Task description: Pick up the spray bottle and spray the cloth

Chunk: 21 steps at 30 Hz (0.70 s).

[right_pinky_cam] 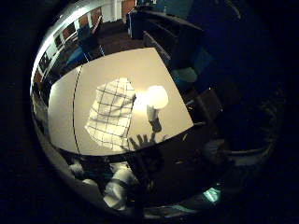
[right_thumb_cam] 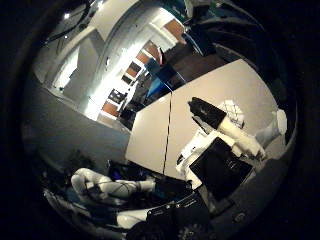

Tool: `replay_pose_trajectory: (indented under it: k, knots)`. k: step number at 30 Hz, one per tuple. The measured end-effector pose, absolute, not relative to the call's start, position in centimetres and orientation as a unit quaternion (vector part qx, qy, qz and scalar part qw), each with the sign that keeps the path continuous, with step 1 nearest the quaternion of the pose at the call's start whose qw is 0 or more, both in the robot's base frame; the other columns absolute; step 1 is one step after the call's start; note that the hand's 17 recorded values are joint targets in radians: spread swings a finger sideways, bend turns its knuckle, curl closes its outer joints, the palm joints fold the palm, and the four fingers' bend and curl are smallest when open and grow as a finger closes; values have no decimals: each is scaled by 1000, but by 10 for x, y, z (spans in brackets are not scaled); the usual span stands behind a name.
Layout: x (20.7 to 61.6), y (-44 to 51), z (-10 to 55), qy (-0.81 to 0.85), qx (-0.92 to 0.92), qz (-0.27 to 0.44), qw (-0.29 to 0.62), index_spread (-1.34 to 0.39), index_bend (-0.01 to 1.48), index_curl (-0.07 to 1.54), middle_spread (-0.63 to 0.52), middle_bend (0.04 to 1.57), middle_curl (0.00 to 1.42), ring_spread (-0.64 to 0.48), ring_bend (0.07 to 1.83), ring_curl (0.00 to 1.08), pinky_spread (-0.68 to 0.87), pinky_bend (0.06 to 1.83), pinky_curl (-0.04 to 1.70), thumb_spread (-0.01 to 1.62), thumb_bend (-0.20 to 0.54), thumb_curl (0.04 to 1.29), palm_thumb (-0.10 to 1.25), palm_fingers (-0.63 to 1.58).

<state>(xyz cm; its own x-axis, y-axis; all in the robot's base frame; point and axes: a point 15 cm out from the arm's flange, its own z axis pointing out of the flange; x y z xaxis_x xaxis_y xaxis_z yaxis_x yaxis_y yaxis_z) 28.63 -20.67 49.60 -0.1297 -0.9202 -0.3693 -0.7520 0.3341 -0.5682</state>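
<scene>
Table (right_pinky_cam: 140, 65) sits well below the palm, pale top with a dark seam running across it. I see the cloth (right_pinky_cam: 112, 114) lying flat on it, white with a dark grid check, edges a bit rumpled. Spray bottle (right_pinky_cam: 155, 103) stands upright on the table just beside the cloth, on the side nearer the table edge; white body, darker base or trigger part at the low end, hard to resolve which. Bottle and cloth stand apart, with a strip of bright tabletop between them.

Hand (right_thumb_cam: 225, 135) is well apart from both, up above the table, nothing between the fingers. In the thumb side view I see white and black segments reaching out over the tabletop, extended and not curled, so I read it as released and holding nothing. The same view catches the bottle at the far rim, past the fingertips, with a corner of the checked cloth behind the finger.

A splayed hand shadow (right_pinky_cam: 142, 140) falls on the table edge, just short of the bottle.

Around the table: blue chairs (right_pinky_cam: 88, 44) at the far side, dark shelving (right_pinky_cam: 163, 32) beyond. Floor is dark, detail lost.
</scene>
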Motion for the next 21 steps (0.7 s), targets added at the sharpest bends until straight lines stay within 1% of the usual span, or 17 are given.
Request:
replay_pose_trajectory:
  k: [13, 17, 21]
  knots:
    - [254, -262, 502, 759, -467, -131, 436, -368, 175, 359, -32, 195, 327, 174, 260, 226, 397, 350, 246, 1000, -20, 491, 920, 433]
    - [243, -279, 500, 757, -452, -140, 450, -330, 162, 346, -5, 189, 325, 183, 284, 234, 394, 378, 249, 1002, -21, 495, 918, 386]
    - [231, -295, 492, 762, -441, -149, 451, -287, 156, 322, 40, 193, 332, 194, 316, 244, 398, 414, 255, 1016, -27, 495, 865, 318]
